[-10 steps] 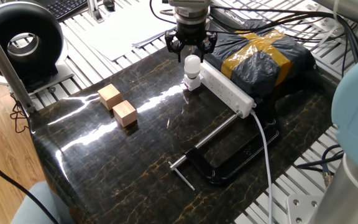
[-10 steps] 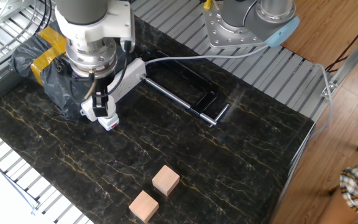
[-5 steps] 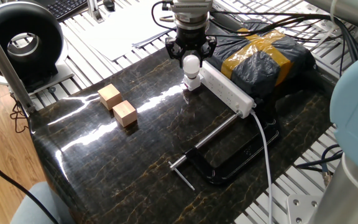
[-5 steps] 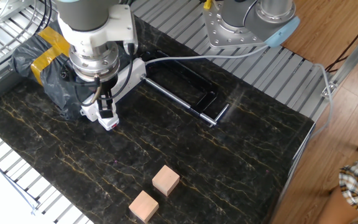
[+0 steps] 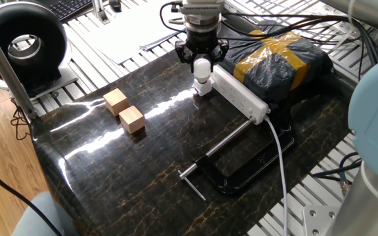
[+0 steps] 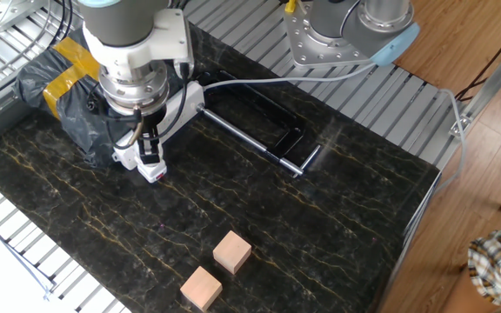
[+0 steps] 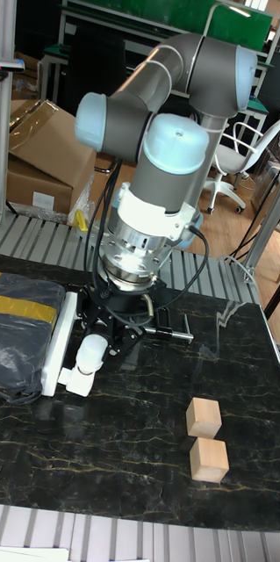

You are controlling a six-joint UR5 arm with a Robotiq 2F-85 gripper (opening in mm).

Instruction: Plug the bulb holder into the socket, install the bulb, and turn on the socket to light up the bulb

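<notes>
**Bulb seated at the strip's end**

Bulb (image 5: 203, 67), white and round-topped, stands upright in the bulb holder (image 5: 203, 88) at the end of the socket (image 5: 239, 96). The gripper (image 5: 203, 60) straddles its dome; whether the fingers are pressing it I cannot tell. Bare dark marble table (image 5: 143, 170) lies open toward the wooden cubes (image 5: 125, 111). The holder is mostly visible.

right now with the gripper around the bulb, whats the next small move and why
Probably twist the bulb further into the bulb holder, then let go. The gripper straddles the bulb, which stands upright in the holder at the end of the socket. The bulb looks unlit, and I cannot tell whether it is fully seated, so finishing the screw-in comes before reaching for the switch.
</notes>
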